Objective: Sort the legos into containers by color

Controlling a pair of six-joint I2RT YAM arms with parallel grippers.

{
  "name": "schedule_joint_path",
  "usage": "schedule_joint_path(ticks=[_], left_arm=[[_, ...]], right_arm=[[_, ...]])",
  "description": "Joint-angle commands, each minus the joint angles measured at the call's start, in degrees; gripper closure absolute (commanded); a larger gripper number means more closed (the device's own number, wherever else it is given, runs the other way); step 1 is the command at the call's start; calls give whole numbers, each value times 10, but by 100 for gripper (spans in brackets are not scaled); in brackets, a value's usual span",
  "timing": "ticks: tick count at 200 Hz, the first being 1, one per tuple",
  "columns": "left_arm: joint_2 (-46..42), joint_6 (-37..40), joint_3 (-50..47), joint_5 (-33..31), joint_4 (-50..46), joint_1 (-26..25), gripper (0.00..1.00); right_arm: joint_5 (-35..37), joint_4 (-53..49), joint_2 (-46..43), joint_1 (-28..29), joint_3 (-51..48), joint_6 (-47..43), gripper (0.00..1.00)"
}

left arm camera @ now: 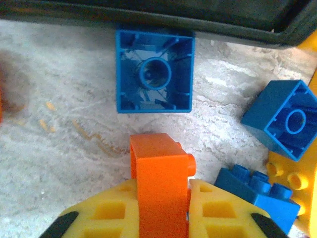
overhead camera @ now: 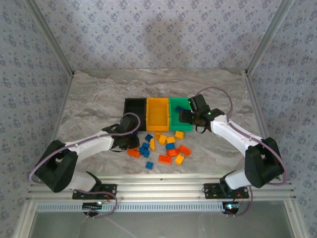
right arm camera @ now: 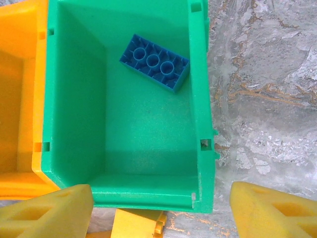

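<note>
Near the black bin (left arm camera: 148, 17), your left gripper (left arm camera: 163, 203) clamps an orange brick (left arm camera: 161, 163) by one end; a quick lift could twist it loose. Your right gripper (right arm camera: 161, 210) stands apart.

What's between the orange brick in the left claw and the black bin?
In the left wrist view, a blue brick, hollow side up, lies between the left gripper's red-orange brick and the black bin.
</note>
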Motion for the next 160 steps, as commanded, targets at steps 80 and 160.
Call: schedule_joint_path(ticks=[80, 160], left_arm=[[-68, 31, 158, 0, -97, -5, 94], [223, 65, 422, 24, -37, -23, 98]], right_arm=[[-11, 1, -29, -10, -21, 20, 25], [-7, -28, -101, -20, -87, 24, 25]])
